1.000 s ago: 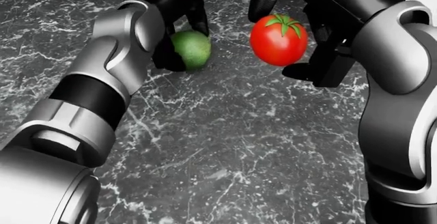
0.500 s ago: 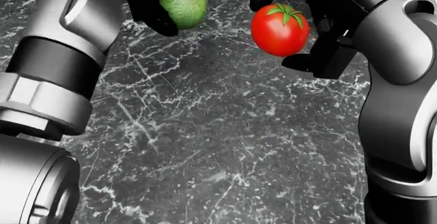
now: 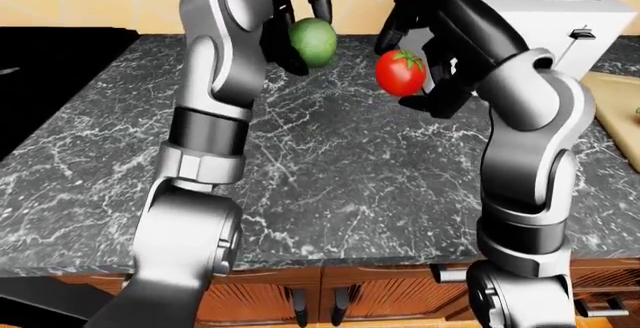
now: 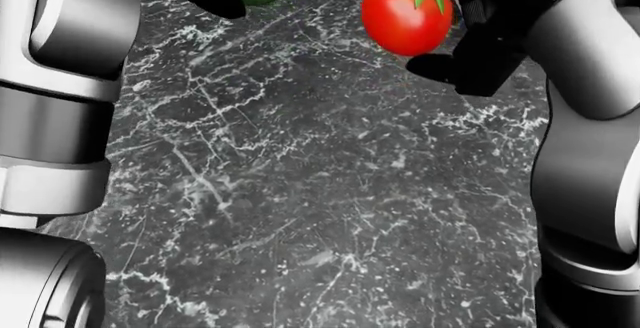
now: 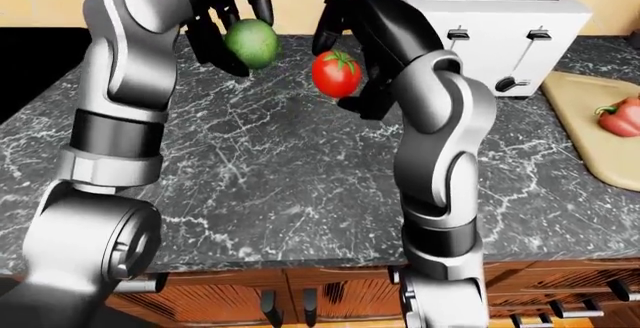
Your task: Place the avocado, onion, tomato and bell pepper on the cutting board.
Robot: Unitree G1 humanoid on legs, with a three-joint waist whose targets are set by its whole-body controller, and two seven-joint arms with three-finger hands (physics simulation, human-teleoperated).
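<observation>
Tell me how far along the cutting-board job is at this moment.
Done: the bell pepper already lies on the cutting board at the right edge of the right-eye view. In hand: the left hand grips the avocado and the right hand the tomato, both lifted above the counter. Left: carry both to the board. The onion is not in view.

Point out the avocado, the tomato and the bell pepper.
avocado (image 5: pixel 250 43), right-eye view, middle of its green skin.
tomato (image 4: pixel 405 14), head view, red flesh below the stem.
bell pepper (image 5: pixel 620 118), right-eye view, its red body on the board.
</observation>
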